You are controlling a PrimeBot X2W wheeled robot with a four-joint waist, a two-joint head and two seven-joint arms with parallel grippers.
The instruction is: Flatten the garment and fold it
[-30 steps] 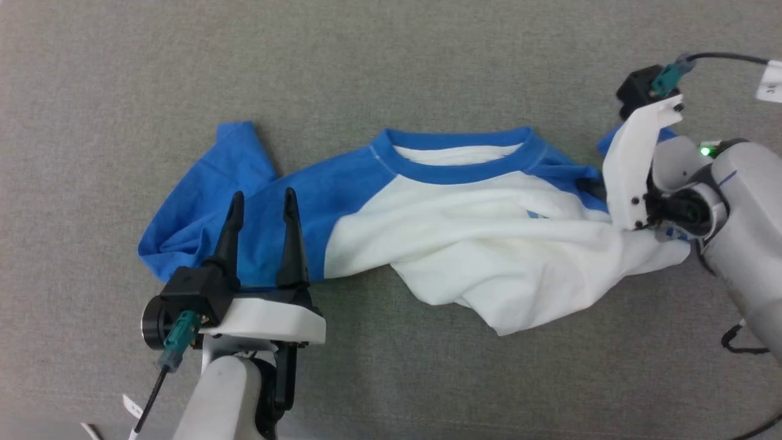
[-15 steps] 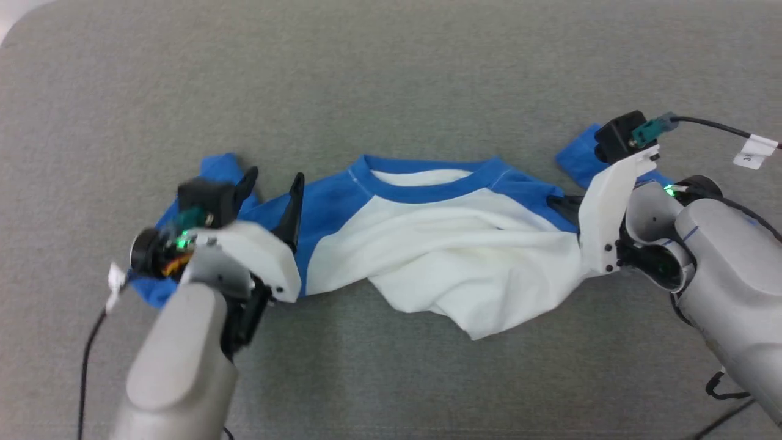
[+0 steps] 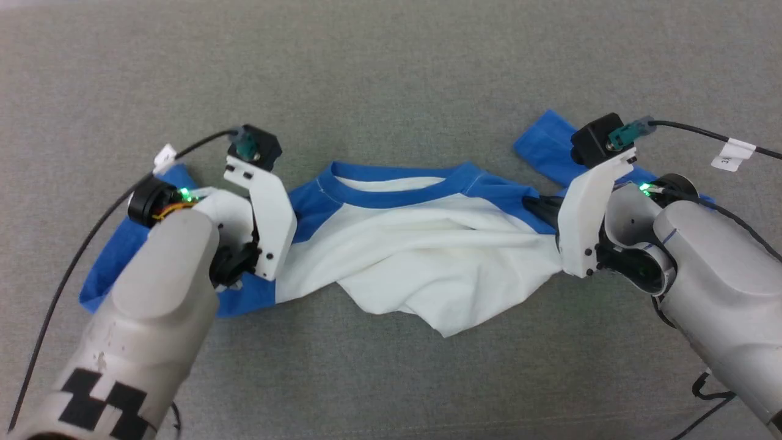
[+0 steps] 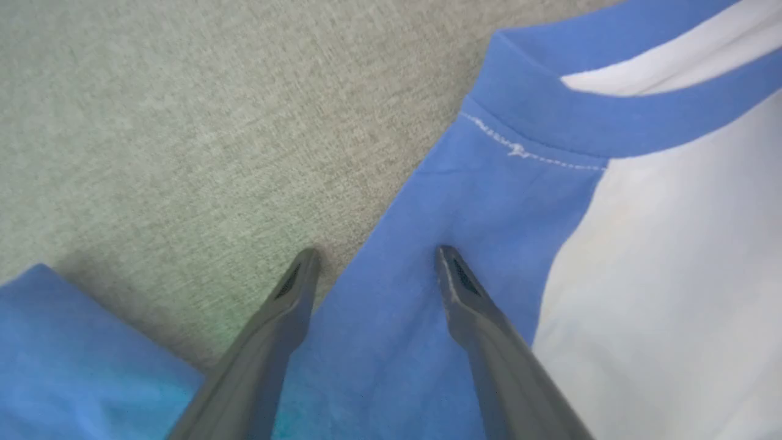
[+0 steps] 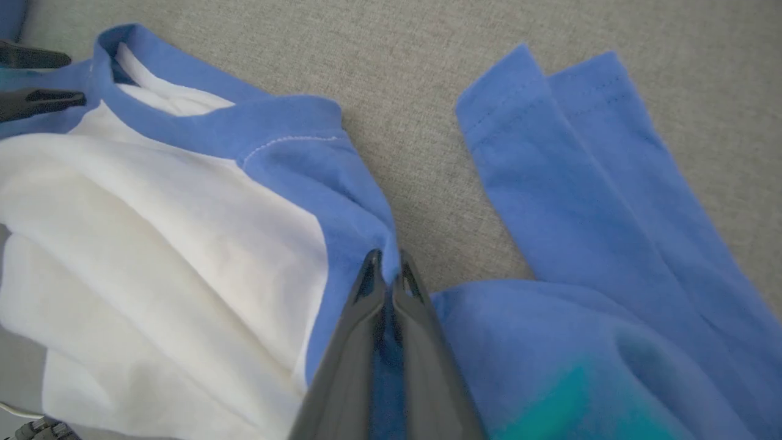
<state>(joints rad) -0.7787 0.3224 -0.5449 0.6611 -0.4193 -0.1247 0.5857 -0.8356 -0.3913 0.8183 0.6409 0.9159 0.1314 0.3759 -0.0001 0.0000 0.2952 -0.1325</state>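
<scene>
In the head view, the soft white jersey shirt with bright-blue raglan sleeves (image 3: 421, 244) lay rumpled on the grey woven surface (image 3: 391, 67), neckband toward the far side. The right gripper (image 3: 539, 205) met its shoulder on the robot's right. In the left wrist view, the left gripper (image 4: 376, 260) stood spread wide, holding nothing, one finger over the blue shoulder. In the right wrist view, the right gripper's fingers (image 5: 360, 311) were pinched tight on a fold of blue shoulder cloth.

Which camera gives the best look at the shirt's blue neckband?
The head view: the shirt lies there with its whole neckband unblocked. The left wrist view crops it to one end, close up; the right wrist view shows it smaller, at a slant.
</scene>
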